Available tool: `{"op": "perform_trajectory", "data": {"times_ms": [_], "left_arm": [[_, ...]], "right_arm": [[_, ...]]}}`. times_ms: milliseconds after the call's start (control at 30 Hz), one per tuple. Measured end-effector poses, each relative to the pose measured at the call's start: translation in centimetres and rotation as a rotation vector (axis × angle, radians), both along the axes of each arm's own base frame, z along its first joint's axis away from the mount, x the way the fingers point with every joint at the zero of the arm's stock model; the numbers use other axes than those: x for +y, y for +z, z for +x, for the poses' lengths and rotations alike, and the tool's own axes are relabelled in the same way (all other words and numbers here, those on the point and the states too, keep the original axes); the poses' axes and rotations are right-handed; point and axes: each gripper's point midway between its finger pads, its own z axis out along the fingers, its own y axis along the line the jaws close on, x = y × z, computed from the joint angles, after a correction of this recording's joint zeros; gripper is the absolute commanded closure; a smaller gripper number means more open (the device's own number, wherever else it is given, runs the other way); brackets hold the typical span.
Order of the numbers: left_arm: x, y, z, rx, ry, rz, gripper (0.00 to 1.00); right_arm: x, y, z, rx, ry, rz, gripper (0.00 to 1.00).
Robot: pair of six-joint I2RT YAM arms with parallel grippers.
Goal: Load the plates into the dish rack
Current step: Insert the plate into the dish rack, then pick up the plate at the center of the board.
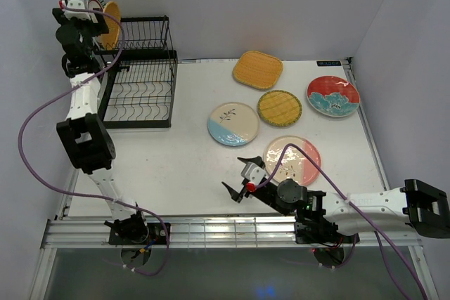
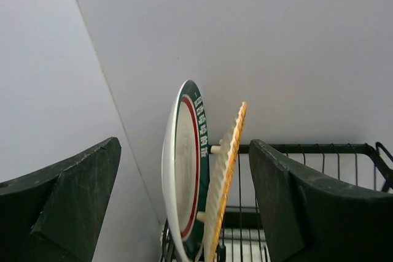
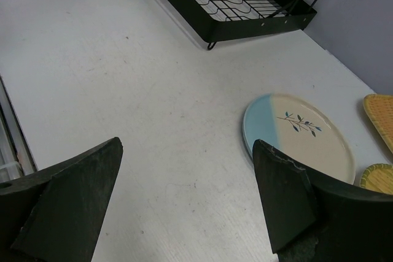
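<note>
Where the black wire dish rack (image 1: 138, 93) rises, a woven plate (image 1: 110, 24) stands.

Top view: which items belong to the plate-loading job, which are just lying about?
Job: dish rack; racked: green-striped plate, orange woven plate; lying flat: square woven plate, round woven plate, floral plate, cream-blue plate, cream-pink plate.
Not job: table, purple cables.

1. The white table (image 1: 183, 166) carries 6 things directly.
2. The black wire dish rack (image 1: 137, 96) stands at its far-left corner.
3. 5 plates lie flat on the right half, none overlapping:
   - rounded-square woven plate (image 1: 258, 69), farthest back
   - round woven plate (image 1: 279, 108), just in front of it
   - red-teal floral plate (image 1: 332, 95), near the right edge
   - cream-blue plate (image 1: 233, 124), mid-table
   - cream-pink plate (image 1: 292, 161), nearest
</note>
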Motion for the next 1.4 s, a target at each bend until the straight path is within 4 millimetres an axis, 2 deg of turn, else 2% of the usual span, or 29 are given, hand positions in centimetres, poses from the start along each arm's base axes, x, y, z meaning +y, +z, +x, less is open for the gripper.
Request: {"op": "perform_trajectory", "data": {"times_ms": [133,267,300,333,367,467,533,700,867,1067,1167,1267,1400], "left_arm": [[-0.7,1.1,-3.7,0.023,-0.031,-0.039,0.03],[-3.7,2.9,-8.4,0.014,-0.109,-0.07,0.02],[-4.1,2.7,-9.0,0.021,-0.122,-0.08,0.02],[-4.8,3.9,-10.4,0.001,-0.135,-0.08,0.02],[-5.3,4.3,-11.3,-0.005,-0.146,-0.083,0.02],[-6.3,4.6,-13.6,-0.01,-0.165,-0.101,0.02],[-7.1,3.7,-14.7,0.01,-0.19,-0.119,0.02],[-10.4,-0.9,-16.6,0.131,-0.341,-0.225,0.03],[-13.9,-7.6,-17.4,0.301,-0.479,-0.381,0.05],[-19.9,-15.3,-17.0,0.511,-0.61,-0.498,0.08],[-23.1,-18.9,-17.5,0.608,-0.655,-0.518,0.06],[-25.2,-21.1,-18.7,0.67,-0.678,-0.518,0.05],[-26.2,-22.5,-19.9,0.695,-0.67,-0.516,0.05]], "right_arm": [[0.1,0.2,0.3,0.006,-0.017,0.002,0.09],[0.1,0.0,0.9,0.013,-0.036,-0.005,0.09],[0.1,-0.1,1.0,0.016,-0.041,-0.007,0.09],[0.1,-0.1,1.1,0.018,-0.045,-0.009,0.09],[0.1,-0.1,1.2,0.021,-0.048,-0.009,0.09],[0.0,-0.2,1.5,0.031,-0.057,-0.006,0.09],[-0.1,-0.4,1.7,0.038,-0.064,-0.013,0.09],[-0.3,-0.4,2.7,0.074,-0.103,-0.024,0.09],[0.3,-0.7,5.0,0.137,-0.184,-0.059,0.09],[1.2,-3.3,7.9,0.212,-0.277,-0.167,0.07],[1.4,-5.0,9.2,0.241,-0.316,-0.232,0.08],[1.0,-6.4,10.6,0.27,-0.366,-0.274,0.09],[-1.3,-7.3,13.5,0.31,-0.467,-0.285,0.1]]}}
